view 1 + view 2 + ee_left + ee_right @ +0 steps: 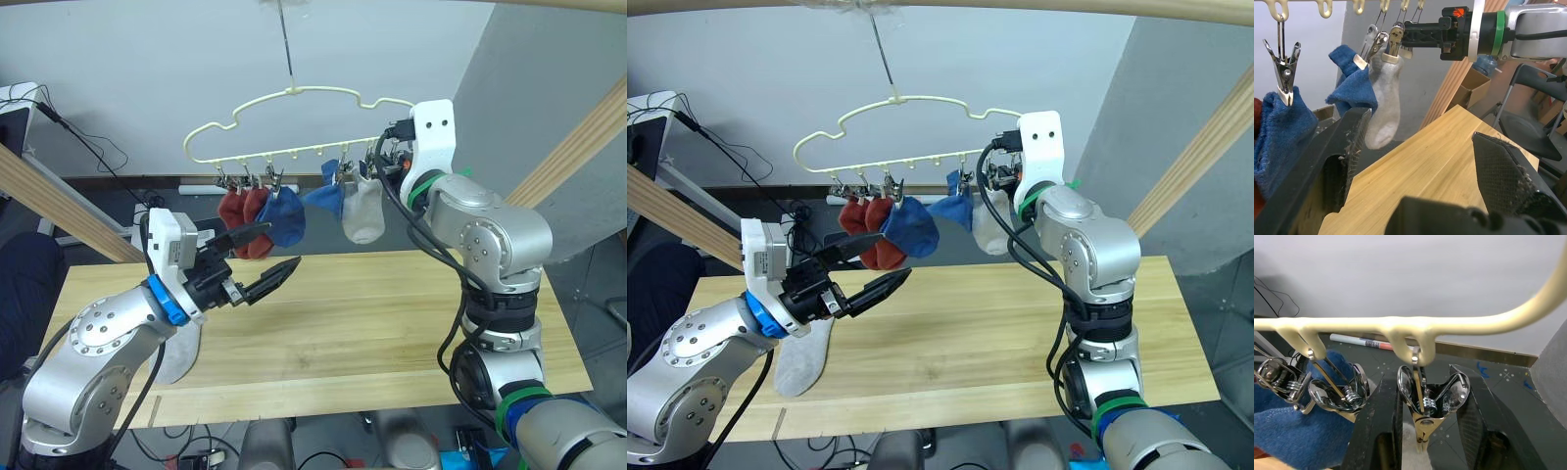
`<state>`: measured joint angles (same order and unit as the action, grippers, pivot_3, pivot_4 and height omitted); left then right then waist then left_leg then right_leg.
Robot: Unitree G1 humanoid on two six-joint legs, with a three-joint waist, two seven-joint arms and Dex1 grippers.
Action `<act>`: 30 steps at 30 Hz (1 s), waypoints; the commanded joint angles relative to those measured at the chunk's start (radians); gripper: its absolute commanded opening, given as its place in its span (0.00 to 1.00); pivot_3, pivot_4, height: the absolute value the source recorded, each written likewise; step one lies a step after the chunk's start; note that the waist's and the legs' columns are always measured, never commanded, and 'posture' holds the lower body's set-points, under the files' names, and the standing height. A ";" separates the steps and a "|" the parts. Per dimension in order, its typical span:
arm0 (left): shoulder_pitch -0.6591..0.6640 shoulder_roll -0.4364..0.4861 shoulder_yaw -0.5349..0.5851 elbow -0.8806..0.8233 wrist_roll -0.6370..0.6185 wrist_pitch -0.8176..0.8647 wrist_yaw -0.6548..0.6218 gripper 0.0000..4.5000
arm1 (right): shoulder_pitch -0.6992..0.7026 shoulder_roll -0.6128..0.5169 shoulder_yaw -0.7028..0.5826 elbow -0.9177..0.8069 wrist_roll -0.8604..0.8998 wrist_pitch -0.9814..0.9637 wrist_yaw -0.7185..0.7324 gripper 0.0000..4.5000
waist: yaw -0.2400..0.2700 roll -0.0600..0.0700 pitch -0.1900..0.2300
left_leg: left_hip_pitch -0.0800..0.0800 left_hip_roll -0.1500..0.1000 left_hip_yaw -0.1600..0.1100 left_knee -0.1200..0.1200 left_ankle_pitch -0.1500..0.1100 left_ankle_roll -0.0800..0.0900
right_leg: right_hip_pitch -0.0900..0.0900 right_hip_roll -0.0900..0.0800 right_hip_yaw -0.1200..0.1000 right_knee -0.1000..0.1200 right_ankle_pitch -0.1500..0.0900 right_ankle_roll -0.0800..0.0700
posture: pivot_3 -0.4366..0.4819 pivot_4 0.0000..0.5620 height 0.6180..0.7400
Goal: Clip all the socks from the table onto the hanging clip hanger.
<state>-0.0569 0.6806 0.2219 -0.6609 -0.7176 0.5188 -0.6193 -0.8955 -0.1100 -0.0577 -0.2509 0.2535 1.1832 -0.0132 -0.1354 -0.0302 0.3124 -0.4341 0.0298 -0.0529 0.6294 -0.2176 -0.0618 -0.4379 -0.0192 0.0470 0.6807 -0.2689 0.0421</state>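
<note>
The clip hanger [294, 122] is hung by its hook above the far edge of the tabletop [392, 323], so that its row of clips is kept within reach of both arms. Five socks are already clipped along it: two rust red socks [243, 215] at the robot's left, then a blue sock [282, 217], a second blue sock [323, 196] and a light grey sock [362, 213]. One more grey sock [808, 357] is left on the tabletop beside the left arm, partly covered by it, so the task is judged nearly complete.

The right claw [1422, 416] is raised to the hanger's right end, and its fingers are set on either side of the silver clip [1425, 399] that carries the light grey sock. The clip's handles are spread between them, so the fingers are parted and do not appear to be squeezing; whether the pads touch the handles cannot be told.

The left claw [257, 274] is held above the tabletop just below the blue sock, fingers well apart and empty. It is probably poised there to turn to the last sock.
</note>
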 commanded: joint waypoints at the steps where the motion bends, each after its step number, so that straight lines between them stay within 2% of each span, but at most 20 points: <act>1: -0.004 -0.007 -0.003 -0.042 0.003 -0.015 0.006 0.85 | -0.027 0.003 -0.017 -0.020 -0.009 -0.027 -0.004 0.33 | 0.000 0.000 0.000 | 0.000 0.000 0.000 0.000 0.000 0.000 | 0.000 0.000 0.000 0.000 0.000 0.000 | 0.31 0.58 1.00; 20: -0.007 -0.012 -0.010 -0.048 0.008 -0.010 0.020 0.85 | -0.045 0.001 -0.011 0.015 -0.010 -0.068 -0.004 0.33 | 0.000 0.000 0.000 | 0.000 0.000 0.000 0.000 0.000 0.000 | 0.000 0.000 0.000 0.000 0.000 0.000 | 0.31 0.58 1.00; 23: -0.002 -0.010 -0.011 -0.053 0.006 -0.010 0.022 0.85 | -0.044 0.001 -0.010 0.015 -0.010 -0.071 -0.006 0.22 | 0.000 0.000 0.000 | 0.000 0.000 0.000 0.000 0.000 0.000 | 0.000 0.000 0.000 0.000 0.000 0.000 | 0.31 0.58 1.00; 26: 0.001 -0.008 -0.009 -0.055 0.005 -0.009 0.024 0.85 | -0.043 0.000 -0.009 0.015 -0.010 -0.074 -0.005 0.04 | 0.001 0.000 0.000 | 0.000 0.000 0.000 0.000 0.000 0.000 | 0.000 0.000 0.000 0.000 0.000 0.000 | 0.32 0.58 1.00; 30: 0.004 -0.008 -0.008 -0.059 0.005 -0.007 0.026 0.85 | -0.042 0.002 -0.009 0.013 -0.007 -0.072 -0.004 0.04 | 0.002 0.000 0.000 | 0.000 0.000 0.000 0.000 0.000 0.000 | 0.000 0.000 0.000 0.000 0.000 0.000 | 0.32 0.58 1.00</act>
<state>-0.0560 0.6726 0.2030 -0.6763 -0.7060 0.5193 -0.5986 -0.9186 -0.1083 -0.0570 -0.2109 0.2529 1.1310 -0.0200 -0.1339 -0.0302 0.3124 -0.4340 0.0297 -0.0530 0.6296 -0.2175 -0.0618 -0.4378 -0.0194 0.0470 0.6810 -0.2689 0.0420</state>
